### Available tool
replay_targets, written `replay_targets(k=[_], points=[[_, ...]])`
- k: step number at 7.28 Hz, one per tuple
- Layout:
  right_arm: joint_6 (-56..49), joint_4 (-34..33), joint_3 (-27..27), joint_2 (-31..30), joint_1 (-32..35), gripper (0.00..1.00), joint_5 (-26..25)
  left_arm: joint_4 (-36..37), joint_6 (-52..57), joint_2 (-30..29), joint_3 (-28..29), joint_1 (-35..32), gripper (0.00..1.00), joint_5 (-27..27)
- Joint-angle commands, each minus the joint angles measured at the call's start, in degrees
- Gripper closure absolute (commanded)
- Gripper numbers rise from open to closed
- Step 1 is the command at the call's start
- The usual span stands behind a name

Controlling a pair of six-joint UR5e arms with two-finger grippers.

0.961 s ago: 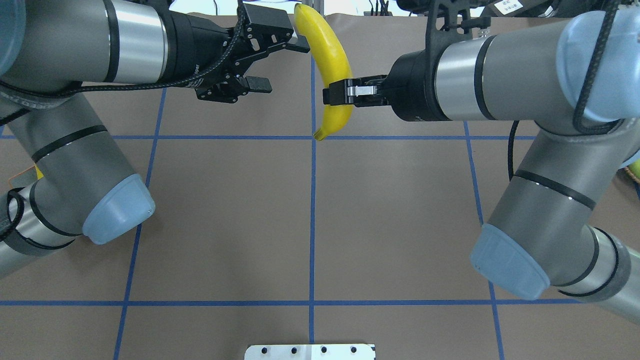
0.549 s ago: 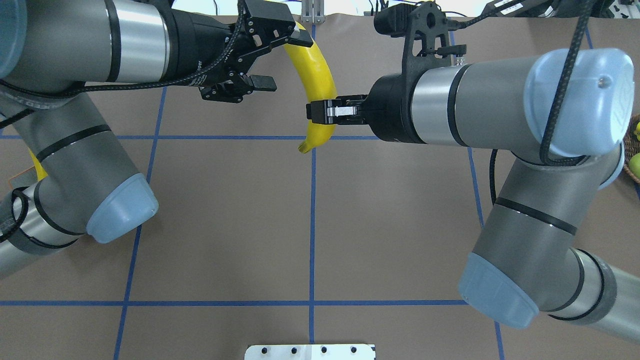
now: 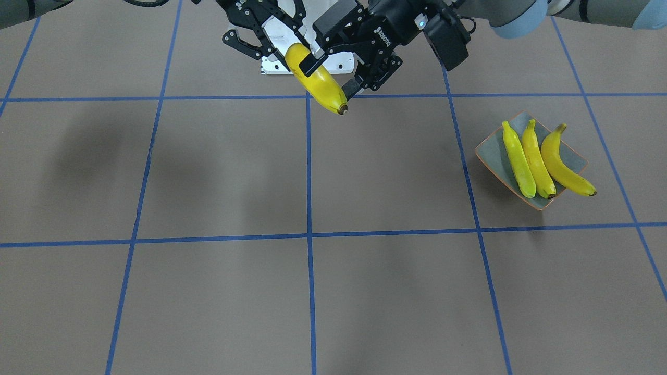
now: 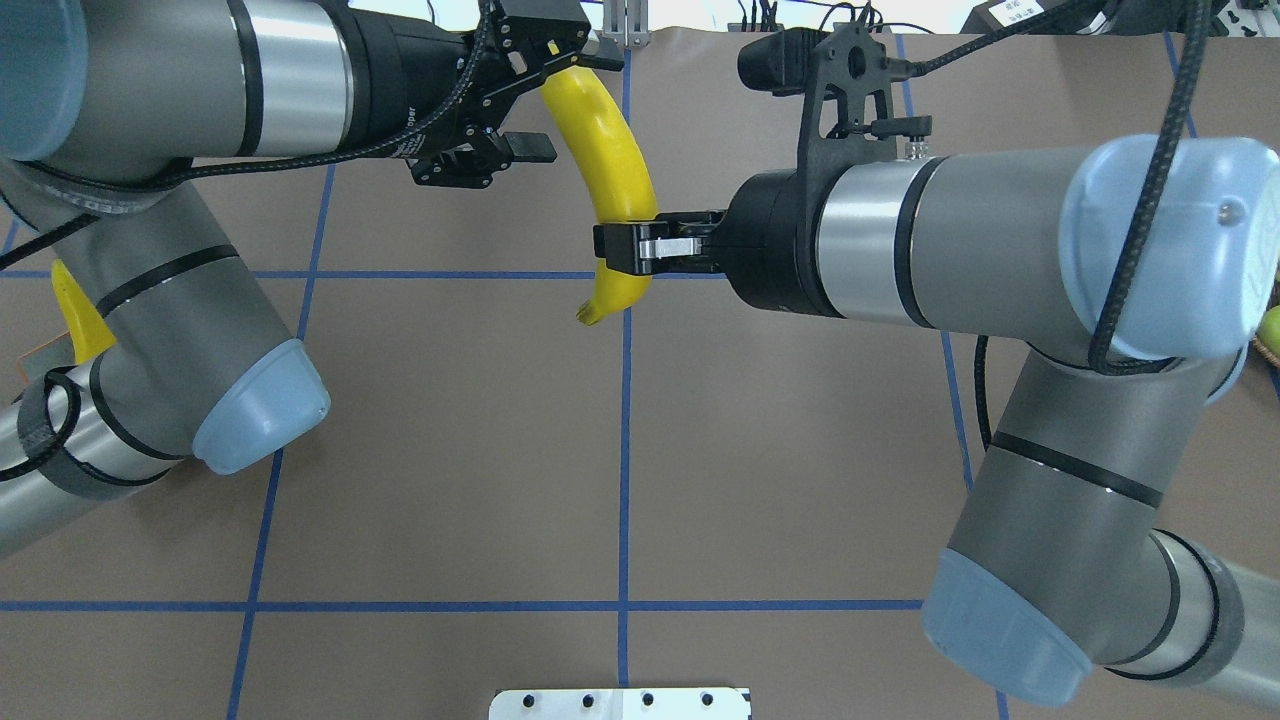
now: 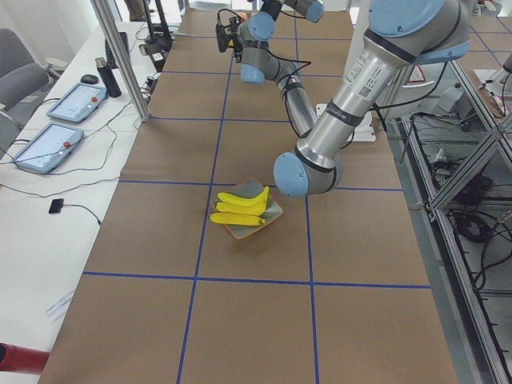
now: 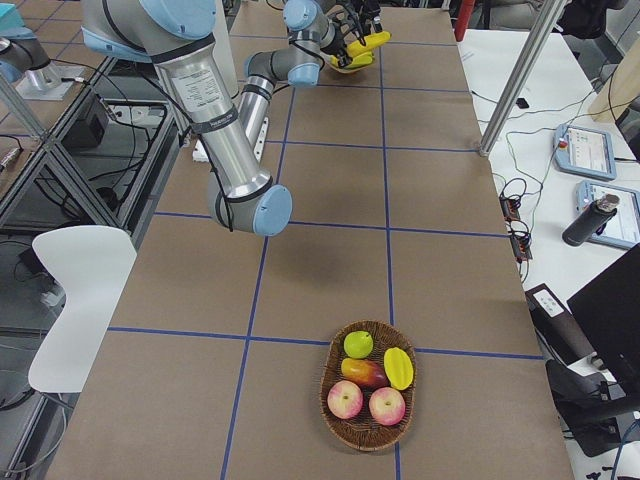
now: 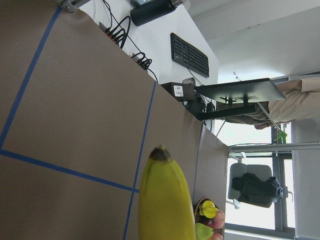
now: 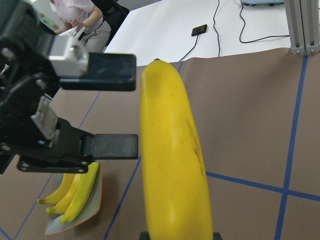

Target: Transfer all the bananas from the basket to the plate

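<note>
Yellow and curved, the held banana [image 4: 612, 165] hangs in the air above the brown table [image 4: 450, 450], spanning the 2 pincers. The right pincer [image 4: 615, 250] is clamped on it near the stem end, with its jaws narrow and pressed on the peel. The short stem juts out just past that pincer. From there the fruit runs away from the right pincer and up to the left pincer [image 4: 570, 105], whose jaws stand wide.

In the front-facing view 1 finger [image 3: 311, 65] of the left pincer crosses in front of the peel. The other finger sits on the same side, so the banana lies just outside the open jaws. From overhead, 1 finger is at the banana's far end while the other is apart from the peel. Whether any pad truly presses on the fruit I cannot tell. The dark blossom tip pokes out just beyond the left pincer.

The plate [image 3: 492, 153] rests on the table well apart from both pincers, out on the left pincer's outer side. 3 bananas [image 3: 536, 159] lie side by side in it, and the outermost one overhangs the rim.

The wicker basket [image 6: 365, 438] sits well apart on the right pincer's outer side, past that arm's elbow. It holds other fruit [image 6: 346, 400]: 1 green piece, 1 yellow, and some red-and-yellow ones.
</note>
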Motion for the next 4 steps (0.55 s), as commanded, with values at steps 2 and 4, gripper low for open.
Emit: replay_targets(k=[2,4], points=[[-0.1,0.1,0.1,0.1,-0.5,1.0,-0.6,-1.8,0.0,-0.1,0.2,0.9,0.25,0.1],[-0.1,0.1,0.1,0.1,-0.5,1.0,-0.7,-4.5,0.2,-0.1,0.5,1.4,0.85,0.1]])
